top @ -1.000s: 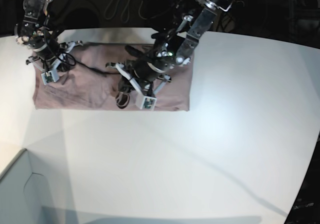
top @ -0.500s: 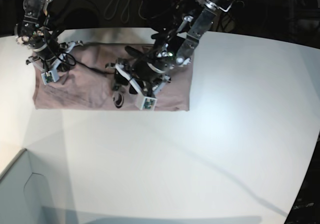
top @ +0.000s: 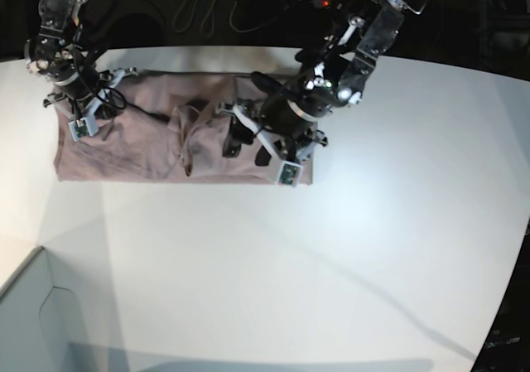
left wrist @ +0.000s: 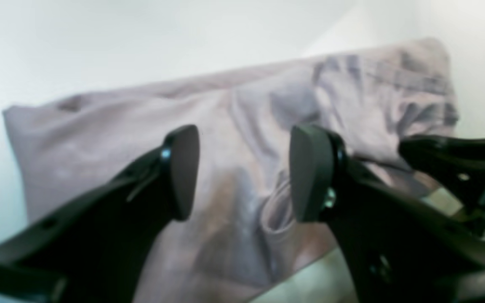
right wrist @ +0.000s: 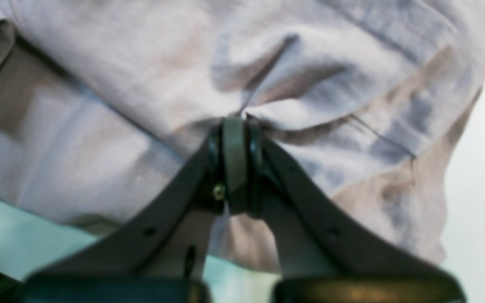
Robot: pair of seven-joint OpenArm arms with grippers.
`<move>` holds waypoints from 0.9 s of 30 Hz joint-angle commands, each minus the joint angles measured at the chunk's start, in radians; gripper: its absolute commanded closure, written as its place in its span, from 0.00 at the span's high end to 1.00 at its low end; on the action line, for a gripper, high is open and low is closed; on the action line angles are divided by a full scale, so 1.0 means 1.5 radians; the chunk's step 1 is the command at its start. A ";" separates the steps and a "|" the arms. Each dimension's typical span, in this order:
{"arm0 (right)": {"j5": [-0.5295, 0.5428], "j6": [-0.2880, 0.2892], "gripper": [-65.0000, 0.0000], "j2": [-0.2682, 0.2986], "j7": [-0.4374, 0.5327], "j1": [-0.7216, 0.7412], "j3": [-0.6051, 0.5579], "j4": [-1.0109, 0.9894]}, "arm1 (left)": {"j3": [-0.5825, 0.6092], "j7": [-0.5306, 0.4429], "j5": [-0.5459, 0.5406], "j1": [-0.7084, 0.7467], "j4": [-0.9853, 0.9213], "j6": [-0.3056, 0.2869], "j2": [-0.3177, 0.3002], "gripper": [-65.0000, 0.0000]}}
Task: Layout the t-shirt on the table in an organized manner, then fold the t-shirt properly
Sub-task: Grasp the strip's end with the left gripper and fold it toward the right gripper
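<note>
Two claws, one t-shirt (top: 149, 144), one table (top: 348, 248)

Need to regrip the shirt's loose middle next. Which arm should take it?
Left. The left gripper hangs open directly over the t-shirt, the raised middle fold just beside it. The right gripper is shut, pinching cloth at the shirt's far end, so it looks occupied.

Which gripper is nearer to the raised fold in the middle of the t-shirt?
Left. The left gripper hovers open beside the fold; the right gripper pinches the t-shirt at its far end.
</note>
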 commanded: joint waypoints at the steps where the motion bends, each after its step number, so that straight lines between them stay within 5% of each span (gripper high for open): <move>1: 0.004 0.001 0.00 0.007 0.010 0.003 0.001 0.011 | 0.003 -0.011 -0.006 -0.004 0.013 -0.012 0.007 0.51; 6: 0.004 0.001 0.00 0.006 0.010 0.003 0.001 0.011 | 0.037 -0.010 -0.006 -0.009 -0.044 -0.013 0.013 0.51; 16: 0.004 0.001 0.00 0.009 0.010 0.003 0.001 0.011 | 0.232 -0.014 -0.007 -0.085 -0.107 -0.014 0.016 0.51; 20: 0.003 0.001 0.00 0.009 0.009 0.003 0.002 0.012 | 0.240 -0.014 -0.007 -0.090 -0.074 -0.014 0.021 0.51; 27: 0.003 0.001 0.40 0.007 0.008 -0.002 0.027 0.049 | 0.157 -0.014 -0.007 -0.059 0.018 -0.014 -0.054 0.51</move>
